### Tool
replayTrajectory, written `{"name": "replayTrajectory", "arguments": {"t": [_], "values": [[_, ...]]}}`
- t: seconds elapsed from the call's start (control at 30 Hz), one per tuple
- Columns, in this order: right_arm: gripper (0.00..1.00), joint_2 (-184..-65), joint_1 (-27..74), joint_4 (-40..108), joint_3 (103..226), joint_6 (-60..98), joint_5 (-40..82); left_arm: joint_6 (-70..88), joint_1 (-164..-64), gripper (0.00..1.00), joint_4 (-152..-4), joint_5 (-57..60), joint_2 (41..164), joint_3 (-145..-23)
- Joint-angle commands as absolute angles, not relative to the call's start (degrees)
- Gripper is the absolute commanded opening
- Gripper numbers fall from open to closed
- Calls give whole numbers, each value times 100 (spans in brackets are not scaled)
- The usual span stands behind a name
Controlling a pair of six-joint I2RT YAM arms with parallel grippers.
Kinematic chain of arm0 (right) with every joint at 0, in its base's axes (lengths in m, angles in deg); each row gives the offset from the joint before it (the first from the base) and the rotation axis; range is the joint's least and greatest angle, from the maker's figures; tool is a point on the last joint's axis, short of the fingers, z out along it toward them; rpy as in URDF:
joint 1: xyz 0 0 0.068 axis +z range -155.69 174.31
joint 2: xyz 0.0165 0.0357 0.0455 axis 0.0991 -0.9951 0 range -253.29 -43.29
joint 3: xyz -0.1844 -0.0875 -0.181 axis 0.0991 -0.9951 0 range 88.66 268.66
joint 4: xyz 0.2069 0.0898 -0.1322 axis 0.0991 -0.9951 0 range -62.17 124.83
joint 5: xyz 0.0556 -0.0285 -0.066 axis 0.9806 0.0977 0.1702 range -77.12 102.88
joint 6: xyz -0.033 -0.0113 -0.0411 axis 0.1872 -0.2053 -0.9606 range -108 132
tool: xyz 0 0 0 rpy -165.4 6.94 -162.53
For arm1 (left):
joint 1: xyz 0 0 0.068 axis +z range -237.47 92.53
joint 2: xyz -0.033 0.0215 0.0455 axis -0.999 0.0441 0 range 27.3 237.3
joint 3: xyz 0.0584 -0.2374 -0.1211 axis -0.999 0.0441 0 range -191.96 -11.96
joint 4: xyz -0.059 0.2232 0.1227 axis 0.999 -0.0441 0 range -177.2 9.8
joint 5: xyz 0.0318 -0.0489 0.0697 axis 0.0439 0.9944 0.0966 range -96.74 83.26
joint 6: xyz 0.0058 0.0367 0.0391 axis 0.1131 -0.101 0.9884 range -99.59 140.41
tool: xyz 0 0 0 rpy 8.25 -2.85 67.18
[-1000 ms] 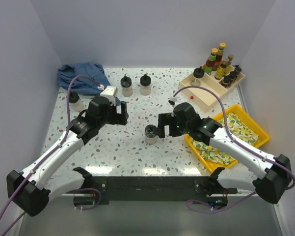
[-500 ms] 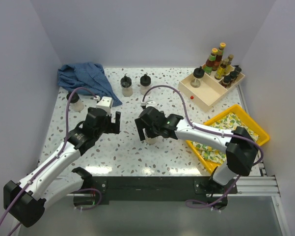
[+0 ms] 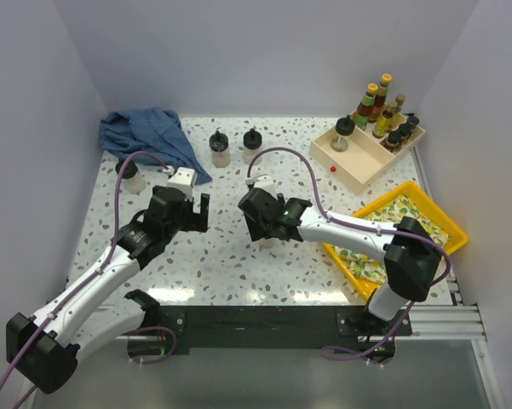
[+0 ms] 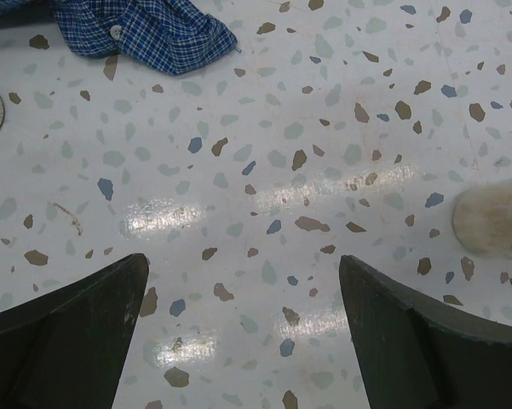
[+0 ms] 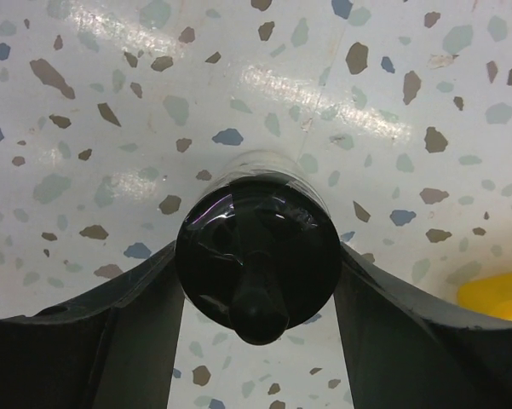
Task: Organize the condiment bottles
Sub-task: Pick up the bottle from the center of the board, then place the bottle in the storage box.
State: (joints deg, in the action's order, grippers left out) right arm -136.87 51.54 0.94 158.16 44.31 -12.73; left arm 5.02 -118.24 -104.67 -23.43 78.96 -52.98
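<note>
The right gripper (image 3: 268, 223) is low over the middle of the table (image 3: 230, 264), and a jar (image 5: 256, 247) with a black lid is held upright between its fingers (image 5: 111, 341). In the right wrist view both fingers lie against the sides of the lid, closed in on it, while the jar's base is just off the speckled top. This jar is in front of two more jars (image 3: 236, 145) that stand side by side near the back, and it is left of the yellow tray (image 3: 447, 223).

The left gripper (image 4: 243, 273) hangs over bare table to the left of the held jar, with its fingers spread wide and nothing between them. A blue cloth (image 3: 140, 128) lies in the back left corner, and another jar (image 3: 129, 176) stands just in front of it by the left edge.

The beige tray (image 3: 358, 166) sits at the back right. One jar (image 3: 344, 132) stands in its left compartment. The slim bottles (image 3: 376, 98) and the dark shakers (image 3: 405, 132) crowd its far right end.
</note>
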Motion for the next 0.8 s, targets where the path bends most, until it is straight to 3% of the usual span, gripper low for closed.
{"name": "replayTrajectory", "arguments": {"t": [0.0, 0.3, 0.6, 0.77], "values": [[20, -13364, 4802, -304, 16591, 4145, -1841, 574, -11797, 100, -10253, -2353, 7863, -5441], [17, -13371, 2151, -357, 17784, 3503, -1701, 582, -11797, 99, -10261, -2292, 7925, -5432], [20, -14391, 786, -138, 18910, 3555, -1754, 574, -11797, 99, -10288, -2345, 7942, -5441], [20, -15146, 539, -77, 19298, 3643, -1815, 574, -11797, 99, -10279, -2300, 7977, -5424]]}}
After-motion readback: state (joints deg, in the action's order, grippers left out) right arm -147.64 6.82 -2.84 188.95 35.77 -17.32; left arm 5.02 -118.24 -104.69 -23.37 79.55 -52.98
